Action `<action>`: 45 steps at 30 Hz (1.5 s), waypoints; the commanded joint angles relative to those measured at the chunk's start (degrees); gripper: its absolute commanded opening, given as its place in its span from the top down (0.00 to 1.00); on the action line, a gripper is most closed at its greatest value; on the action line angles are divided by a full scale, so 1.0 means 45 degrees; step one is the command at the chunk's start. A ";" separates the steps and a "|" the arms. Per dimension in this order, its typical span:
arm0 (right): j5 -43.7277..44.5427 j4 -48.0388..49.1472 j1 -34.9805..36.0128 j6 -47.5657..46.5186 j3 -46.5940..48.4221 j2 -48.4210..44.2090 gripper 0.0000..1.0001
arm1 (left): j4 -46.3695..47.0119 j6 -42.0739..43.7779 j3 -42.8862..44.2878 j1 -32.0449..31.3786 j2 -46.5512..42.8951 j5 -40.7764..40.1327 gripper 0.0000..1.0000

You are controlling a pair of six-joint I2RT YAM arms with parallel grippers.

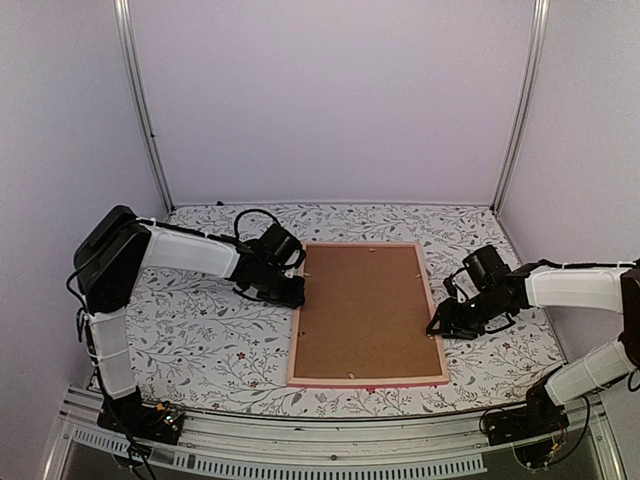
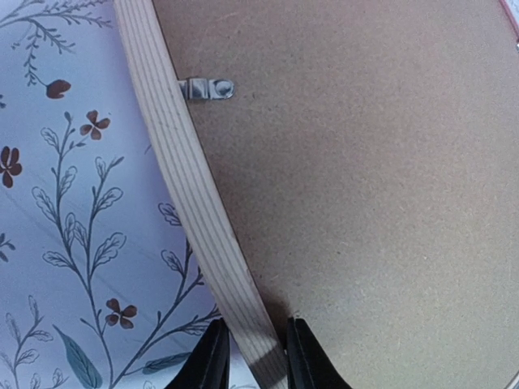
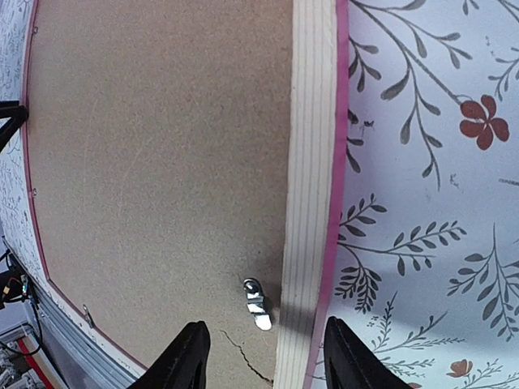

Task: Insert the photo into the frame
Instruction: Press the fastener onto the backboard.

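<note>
The pink frame (image 1: 365,381) lies face down in the middle of the table with the brown backing board (image 1: 365,310) set in it. The photo is hidden. My left gripper (image 1: 296,292) is at the frame's left rail; in the left wrist view its fingers (image 2: 253,356) straddle and close on the pale wooden rail (image 2: 182,162), near a metal clip (image 2: 207,88). My right gripper (image 1: 437,328) is at the right rail. In the right wrist view it (image 3: 263,356) is partly open over the rail (image 3: 312,162) and a metal clip (image 3: 257,303).
A floral cloth (image 1: 200,340) covers the table. Plain walls with metal posts (image 1: 145,110) close the back and sides. A metal rail (image 1: 330,430) runs along the near edge. The backing board (image 3: 154,162) has a small crack near the right clip.
</note>
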 commanded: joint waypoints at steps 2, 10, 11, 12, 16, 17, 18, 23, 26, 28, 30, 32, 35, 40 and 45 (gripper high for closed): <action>0.0320 -0.0143 0.0239 0.0302 -0.0349 -0.0031 0.53 | -0.0211 0.0346 0.0340 0.0004 0.0433 -0.0511 0.74; 0.0402 0.0112 0.0238 0.0125 -0.0205 0.0625 0.59 | -0.0163 0.0399 0.0324 0.0057 0.0530 -0.0383 0.74; 0.0397 0.0143 0.0239 0.0119 -0.0178 0.0728 0.59 | -0.0151 0.0398 0.0306 0.0064 0.0552 -0.0360 0.74; 0.0404 0.0176 0.0252 0.0119 -0.0158 0.0792 0.59 | -0.0142 0.0400 0.0294 0.0065 0.0550 -0.0340 0.74; 0.0575 0.0216 0.0257 0.0109 -0.0059 0.0936 0.59 | -0.0091 0.0428 0.0265 0.0103 0.0576 -0.0286 0.74; 0.0597 0.0270 0.0257 0.0100 -0.0057 0.0936 0.59 | -0.0074 0.0433 0.0265 0.0104 0.0578 -0.0255 0.74; 0.0597 0.0302 0.0260 0.0109 -0.0040 0.0942 0.60 | -0.0045 0.0439 0.0265 0.0104 0.0590 -0.0224 0.74; 0.1016 0.0135 0.0395 0.0044 0.0151 0.1094 0.62 | -0.0016 0.0450 0.0248 0.0123 0.0610 -0.0217 0.74; 0.1449 0.0070 0.0478 -0.0044 0.0130 0.1130 0.64 | 0.0016 0.0440 0.0255 0.0142 0.0628 -0.0217 0.74; 0.1638 0.0139 0.0501 -0.0090 0.0068 0.1185 0.66 | 0.0022 0.0459 0.0255 0.0161 0.0653 -0.0012 0.74; 0.1704 0.0214 0.0496 -0.0133 -0.0004 0.1263 0.68 | 0.0046 0.0448 0.0228 0.0165 0.0660 0.0113 0.74; 0.1708 0.0267 0.0496 -0.0164 -0.0037 0.1338 0.71 | 0.0046 0.0443 0.0209 0.0162 0.0670 0.0132 0.74; 0.1675 0.0277 0.0511 -0.0242 0.0028 0.1392 0.75 | 0.0046 0.0450 0.0179 0.0165 0.0692 0.0135 0.74; 0.1255 0.0543 0.0492 -0.0296 0.0084 0.1538 0.78 | 0.0099 0.0442 0.0101 0.0171 0.0667 0.0174 0.74; 0.0597 0.1194 0.0491 -0.0042 0.0132 0.1885 0.82 | 0.0209 0.0424 -0.0035 0.0166 0.0658 0.0282 0.75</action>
